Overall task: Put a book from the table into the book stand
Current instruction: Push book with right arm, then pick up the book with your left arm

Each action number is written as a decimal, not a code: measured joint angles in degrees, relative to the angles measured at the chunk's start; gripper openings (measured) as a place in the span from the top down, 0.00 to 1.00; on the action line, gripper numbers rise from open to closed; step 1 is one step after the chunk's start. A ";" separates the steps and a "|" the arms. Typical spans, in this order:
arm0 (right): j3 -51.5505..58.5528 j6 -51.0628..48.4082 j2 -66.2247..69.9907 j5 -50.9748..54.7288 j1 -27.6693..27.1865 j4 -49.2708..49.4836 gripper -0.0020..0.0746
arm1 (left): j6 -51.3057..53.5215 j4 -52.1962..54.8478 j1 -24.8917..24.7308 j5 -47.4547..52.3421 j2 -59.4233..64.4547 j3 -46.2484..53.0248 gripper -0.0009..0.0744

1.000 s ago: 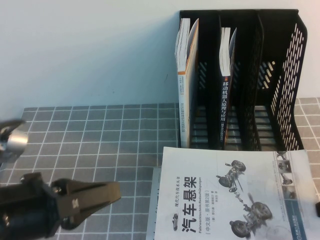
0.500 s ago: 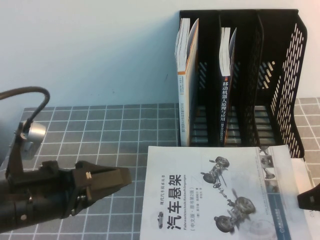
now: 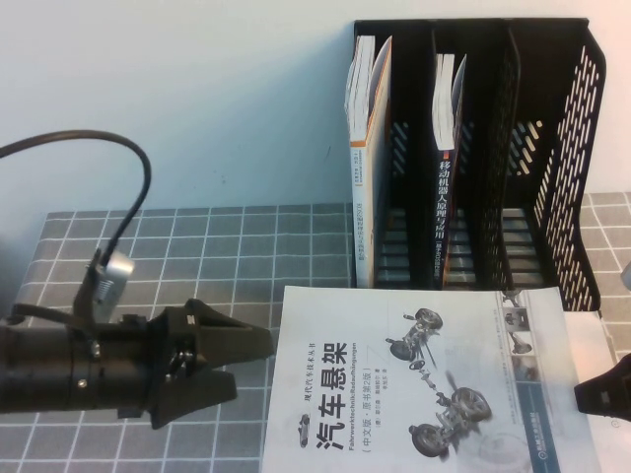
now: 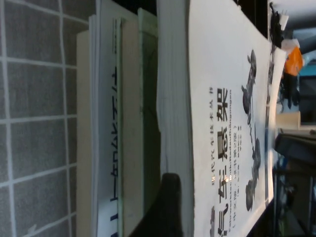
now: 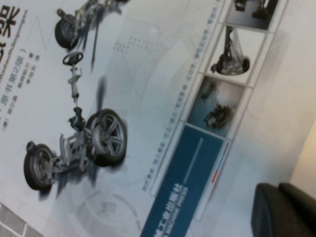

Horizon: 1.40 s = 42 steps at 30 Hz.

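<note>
A white book with a car-suspension cover (image 3: 424,384) lies on top of a stack at the front of the table. It also shows in the left wrist view (image 4: 222,98) and the right wrist view (image 5: 123,98). My left gripper (image 3: 248,365) is open, lying level, with its tips just left of the book's left edge. One dark finger (image 4: 167,207) sits against the book's page edge. My right gripper (image 3: 599,394) rests at the book's right edge and looks shut (image 5: 279,192). The black book stand (image 3: 552,148) stands behind the book.
The stand holds two upright books, one in the left slot (image 3: 367,158) and one in the middle slot (image 3: 449,148). Its right slots hold nothing. Other books (image 4: 113,123) lie under the white one. A grey grid mat (image 3: 217,246) covers the table.
The white book has slid left across the stack. My left gripper has moved right toward its left edge. My right gripper has come into view at the book's right edge.
</note>
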 joint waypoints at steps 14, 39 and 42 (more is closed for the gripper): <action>0.00 -1.71 0.00 0.14 0.61 2.70 0.98 | 7.56 -3.51 0.14 10.01 19.81 -6.68 0.08; -0.32 -12.24 6.15 0.80 0.61 12.54 0.98 | 10.41 -0.81 0.14 10.47 20.51 -7.03 0.46; -0.32 -13.25 6.15 0.80 0.61 12.64 0.98 | 11.04 -0.23 0.35 9.87 20.54 -7.03 0.65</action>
